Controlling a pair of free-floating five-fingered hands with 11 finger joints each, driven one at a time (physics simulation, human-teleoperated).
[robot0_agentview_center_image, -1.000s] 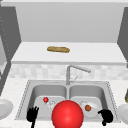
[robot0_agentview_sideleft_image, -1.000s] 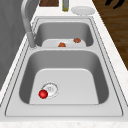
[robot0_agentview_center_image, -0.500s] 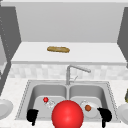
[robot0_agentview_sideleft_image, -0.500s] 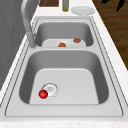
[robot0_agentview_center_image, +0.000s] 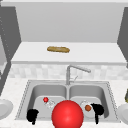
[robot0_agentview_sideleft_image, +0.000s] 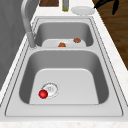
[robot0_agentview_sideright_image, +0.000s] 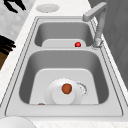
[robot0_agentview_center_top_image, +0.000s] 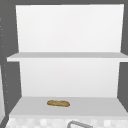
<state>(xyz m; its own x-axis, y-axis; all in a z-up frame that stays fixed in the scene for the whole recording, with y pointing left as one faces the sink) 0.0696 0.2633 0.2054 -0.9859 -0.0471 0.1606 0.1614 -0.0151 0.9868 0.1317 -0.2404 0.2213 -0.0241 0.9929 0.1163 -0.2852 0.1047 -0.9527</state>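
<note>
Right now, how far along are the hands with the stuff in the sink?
Done: nothing visible. In hand: nothing; the left hand and right hand hover with open fingers. Untouched: the small red ball and the brown food on its plate lie in the sink.

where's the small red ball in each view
Front view: small red ball on the floor of the left basin, beside its drain.
Left side view: near basin, lower left, touching the drain; ball at.
Right side view: far basin, near the faucet base; ball at.
Upper view: not in it.
Shared landmark: the faucet, standing behind the divider between the basins.
</note>
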